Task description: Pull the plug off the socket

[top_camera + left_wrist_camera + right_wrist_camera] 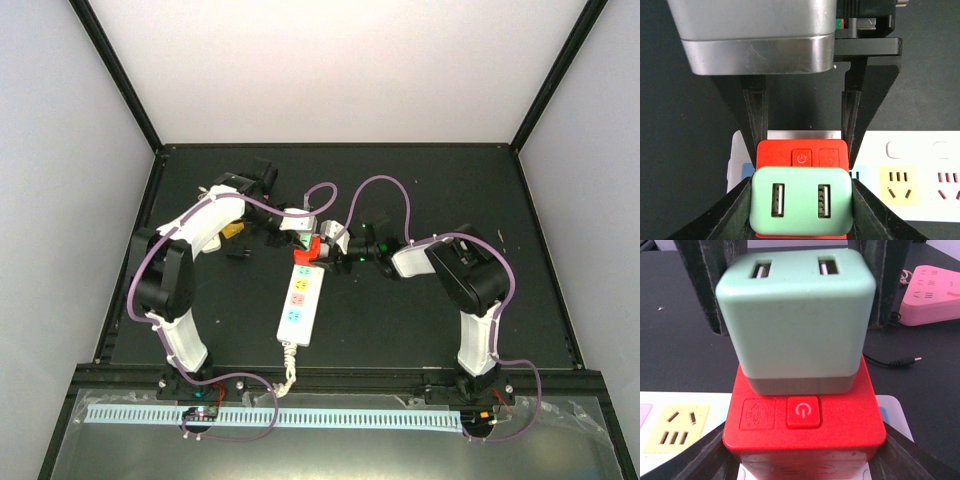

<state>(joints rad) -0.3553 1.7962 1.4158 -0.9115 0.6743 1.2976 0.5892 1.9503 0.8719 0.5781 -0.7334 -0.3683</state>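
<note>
From above, the socket [298, 300] lies lengthwise on the dark surface [430, 180] between the two arms, with its bundled cord [289, 371] at the near end. The plug [313, 247] shows only as a small red and mint-green spot on its far end. Both wrists crowd over it there, and the jaws themselves cannot be made out.

The wrist views fill this in. The plug is a red cube with a power button on its top face and a mint-green block with two USB ports stacked on it. It sits upright in the end outlet, next to a blue outlet face.

The left gripper [801, 212] has its jaws spread only as wide as the plug. The two black fingers [756, 117] hold both sides of the green block, so it is pinching the plug.

The right wrist view shows the same stack from the opposite side, with the left arm's fingers on both sides of the green block. The right gripper [802, 442] comes in low, and its jaws press the lower flanks of the red cube just above the socket's white top.

Only this view shows a pink outlet block [935, 290] farther back on the surface and a thin black lead [890, 362] with a barrel tip lying just before it.
</note>
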